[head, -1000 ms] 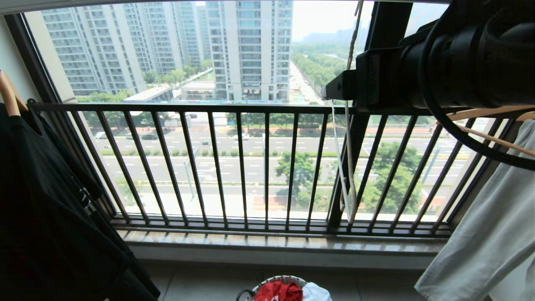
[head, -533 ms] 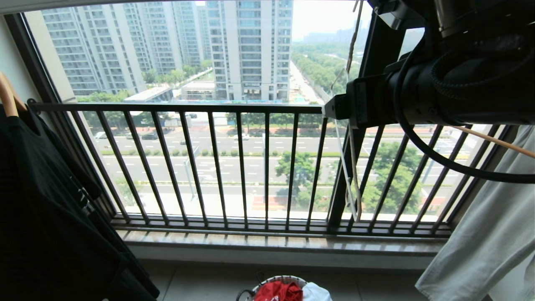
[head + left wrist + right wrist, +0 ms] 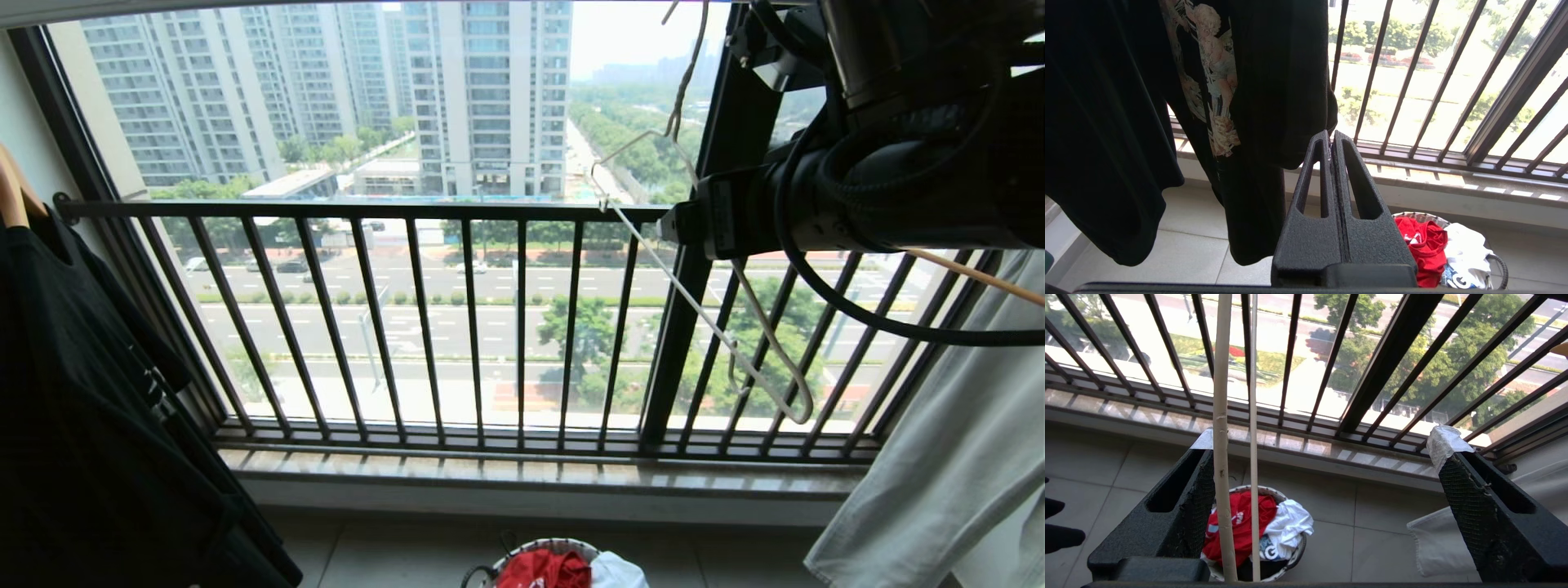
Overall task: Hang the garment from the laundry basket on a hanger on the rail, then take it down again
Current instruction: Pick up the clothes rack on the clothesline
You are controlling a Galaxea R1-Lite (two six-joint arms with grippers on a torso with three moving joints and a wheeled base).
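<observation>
The red short-sleeved T-shirt (image 3: 545, 569) lies crumpled in the small round laundry basket with the white woven rim (image 3: 539, 545) on the tiled floor, at about 6 o'clock in the head view, with a white T-shirt with dark print (image 3: 616, 572) bundled just beside it at its 3 o'clock. In the right wrist view the red T-shirt (image 3: 1241, 526) shows white lettering, and the basket (image 3: 1298, 551) sits below the gripper.

The thin white wire hanger (image 3: 702, 310) hangs tilted in front of the dark barred window railing (image 3: 408, 327), at about 2 o'clock in the head view, beside the black right arm. The right gripper (image 3: 1327, 457) has its jaws spread wide; two of the hanger's wires (image 3: 1222, 437) run between them, close against one finger (image 3: 1200, 490), apart from the other.

The left gripper (image 3: 1332, 141) has its fingers pressed together with nothing between them, beside a hanging black T-shirt with a pale figure print (image 3: 1216, 81). In the head view the black T-shirt (image 3: 82, 408) hangs at 9 o'clock and a pale grey-white garment (image 3: 955, 457) at 4 o'clock.
</observation>
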